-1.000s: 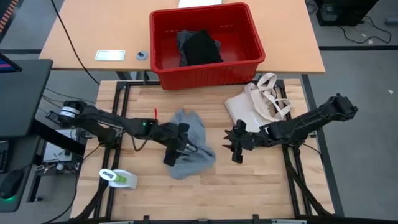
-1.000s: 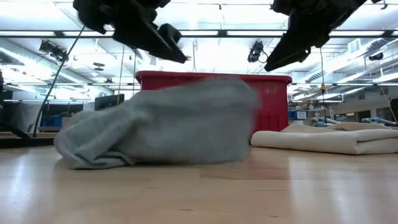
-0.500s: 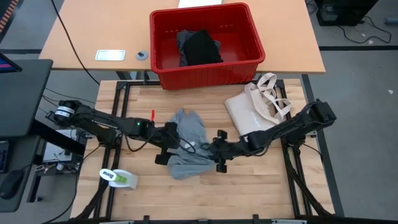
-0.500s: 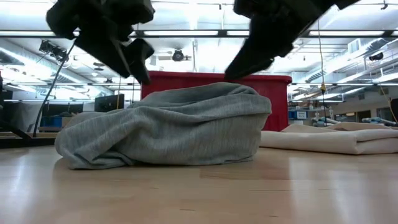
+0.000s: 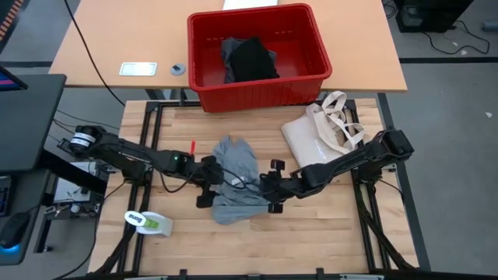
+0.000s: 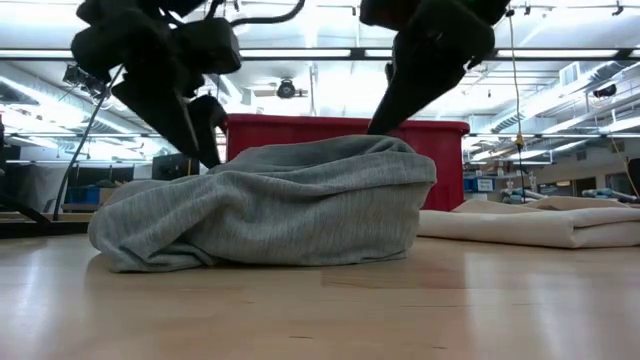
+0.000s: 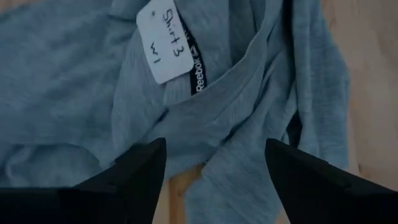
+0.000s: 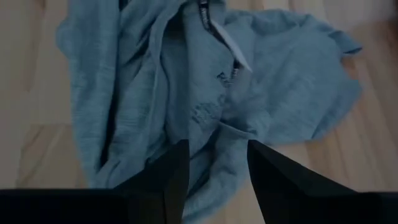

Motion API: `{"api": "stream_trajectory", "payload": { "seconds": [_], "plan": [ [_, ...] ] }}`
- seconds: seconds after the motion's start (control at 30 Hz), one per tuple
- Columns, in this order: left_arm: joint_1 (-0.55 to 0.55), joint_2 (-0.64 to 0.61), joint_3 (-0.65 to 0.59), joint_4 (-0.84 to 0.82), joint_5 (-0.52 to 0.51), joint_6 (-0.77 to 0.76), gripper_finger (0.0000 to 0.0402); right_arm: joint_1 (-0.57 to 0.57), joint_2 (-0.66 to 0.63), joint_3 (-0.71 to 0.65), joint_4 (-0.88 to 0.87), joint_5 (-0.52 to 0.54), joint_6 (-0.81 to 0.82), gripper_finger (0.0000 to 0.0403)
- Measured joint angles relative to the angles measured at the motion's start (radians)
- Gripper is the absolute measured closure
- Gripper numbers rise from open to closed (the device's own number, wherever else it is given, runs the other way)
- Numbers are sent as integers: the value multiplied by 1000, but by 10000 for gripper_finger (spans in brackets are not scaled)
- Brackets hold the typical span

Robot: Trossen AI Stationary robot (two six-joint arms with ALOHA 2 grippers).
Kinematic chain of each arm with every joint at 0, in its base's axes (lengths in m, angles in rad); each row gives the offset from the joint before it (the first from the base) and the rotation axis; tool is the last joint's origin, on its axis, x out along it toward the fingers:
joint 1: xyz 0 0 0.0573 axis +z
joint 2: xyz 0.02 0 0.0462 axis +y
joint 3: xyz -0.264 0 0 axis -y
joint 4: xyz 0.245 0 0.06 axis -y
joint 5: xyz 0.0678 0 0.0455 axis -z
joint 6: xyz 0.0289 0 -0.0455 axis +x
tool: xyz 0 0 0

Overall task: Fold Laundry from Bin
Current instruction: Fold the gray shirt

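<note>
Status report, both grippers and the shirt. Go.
Left gripper open at grey T-shirt's left edge. Right gripper open at its right edge. Shirt crumpled on table, unheld. Tote bag lies clear.

I count one grey T-shirt (image 5: 236, 177) mid-bench, two dark garments (image 5: 249, 59) in one red bin (image 5: 204, 47) at twelve o'clock, one tote bag (image 5: 323, 131), one cleaner bottle (image 5: 148, 222).
</note>
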Motion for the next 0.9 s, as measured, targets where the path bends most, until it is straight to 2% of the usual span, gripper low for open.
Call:
{"api": "stream_trajectory", "payload": {
  "seconds": [0.1, 0.27, 0.37, 0.47, 0.53, 0.63, 0.67, 0.8, 0.9],
  "plan": [
    [0, 27, -1, 17, 36, -38, 125, 0, -5, -2, -39, 8, 1, 233],
    [1, 102, -2, 56, 39, -68, 126, -6, -4, -4, -73, 8, 23, 233],
    [9, 125, -2, 112, 38, -68, 142, -4, -4, -4, -81, 29, 24, 233],
    [12, 128, 0, 190, 31, -38, 196, -4, -4, -4, -91, 32, 25, 233],
    [12, 124, 12, 190, 5, -4, 253, -4, -6, -4, -99, 31, 33, 233],
    [12, 112, 60, 128, -8, 68, 361, -2, -29, -4, -134, 30, 35, 233],
    [12, 104, 86, 90, -9, 92, 379, 1, -45, -4, -149, 35, 35, 233],
    [3, 37, 233, -58, -25, 228, 382, 5, -126, -4, -151, 51, -22, 233],
    [-24, -13, 370, -187, -24, 404, 382, -4, -175, -4, -88, 25, -101, 233]
  ]
}}
